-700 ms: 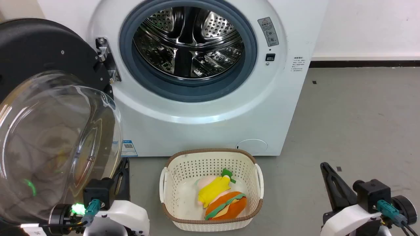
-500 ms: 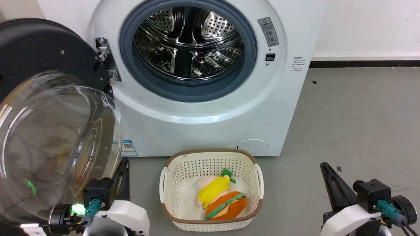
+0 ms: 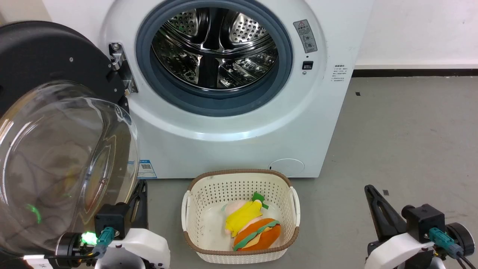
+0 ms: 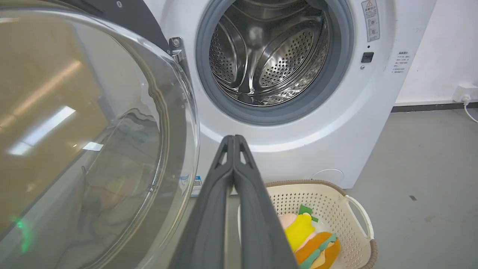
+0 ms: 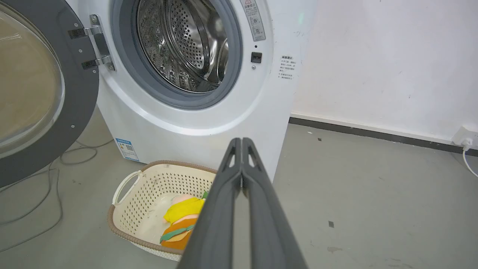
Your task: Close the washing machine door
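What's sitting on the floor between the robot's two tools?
In the head view, a cream basket holding a plush toy sits between the left tool and the right tool.

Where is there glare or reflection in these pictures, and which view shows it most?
Head view: pale streaks and a green glint on the washing machine door glass. Left wrist view, the most: bright bars reflect in that glass. Right wrist view: the drum shines.

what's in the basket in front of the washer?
One plush toy, yellow, orange, pink and green, lies in the basket. Whatever is beneath the toy is covered.
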### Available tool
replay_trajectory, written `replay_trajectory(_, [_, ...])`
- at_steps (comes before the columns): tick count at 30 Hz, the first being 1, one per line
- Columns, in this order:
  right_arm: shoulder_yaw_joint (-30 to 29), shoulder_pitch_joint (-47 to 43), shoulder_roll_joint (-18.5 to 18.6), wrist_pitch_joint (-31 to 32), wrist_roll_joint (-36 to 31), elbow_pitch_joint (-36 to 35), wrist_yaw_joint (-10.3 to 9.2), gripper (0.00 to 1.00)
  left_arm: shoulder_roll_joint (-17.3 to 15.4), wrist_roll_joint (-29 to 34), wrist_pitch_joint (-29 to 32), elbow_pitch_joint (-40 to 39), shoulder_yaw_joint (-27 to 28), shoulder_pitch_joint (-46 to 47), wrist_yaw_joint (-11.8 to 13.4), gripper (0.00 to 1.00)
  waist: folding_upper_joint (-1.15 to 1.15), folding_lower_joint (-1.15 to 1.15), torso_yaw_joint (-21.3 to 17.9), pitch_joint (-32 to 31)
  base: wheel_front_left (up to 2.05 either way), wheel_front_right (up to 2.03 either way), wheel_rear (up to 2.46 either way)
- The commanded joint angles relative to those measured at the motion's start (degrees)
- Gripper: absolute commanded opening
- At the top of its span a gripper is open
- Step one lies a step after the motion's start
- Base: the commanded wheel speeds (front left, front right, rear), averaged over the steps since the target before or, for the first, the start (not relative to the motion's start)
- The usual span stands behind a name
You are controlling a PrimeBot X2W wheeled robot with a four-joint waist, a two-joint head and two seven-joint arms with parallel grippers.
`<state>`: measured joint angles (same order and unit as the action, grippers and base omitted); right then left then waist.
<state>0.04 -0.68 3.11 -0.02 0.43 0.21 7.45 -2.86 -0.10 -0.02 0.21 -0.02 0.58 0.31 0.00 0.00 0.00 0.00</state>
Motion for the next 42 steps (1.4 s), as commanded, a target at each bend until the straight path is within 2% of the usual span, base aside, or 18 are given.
replay_trajectory(1, [0.0,0.7,-0.2,0.0,-0.4,-0.2,0.03,0.00,0.0,0.1,0.0,-0.2,0.0,-0.6,-0.3,0.00,0.00,0.00,0.0,0.0,0.00,0.00,0.00])
replay_trajectory(25, [0.0,0.7,-0.2,0.0,-0.4,-0.2,0.03,0.00,0.0,0.1,0.0,-0.2,0.0,-0.6,-0.3,0.00,0.00,0.00,0.0,0.0,0.00,0.00,0.00])
replay_trajectory(26, [0.0,0.0,0.0,0.0,0.0,0.0,-0.01,1.00,0.0,0.0,0.0,0.0,0.0,0.0,0.0,1.00,0.00,0.00,0.0,0.0,0.00,0.00,0.00])
replay_trajectory(42, [-1.4,-0.1,0.0,-1.7,1.2,-0.4,-0.01,1.00,-0.1,-0.1,-1.7,-0.3,-0.8,0.3,2.1,1.00,0.00,0.00,0.7,0.2,0.00,0.00,0.00])
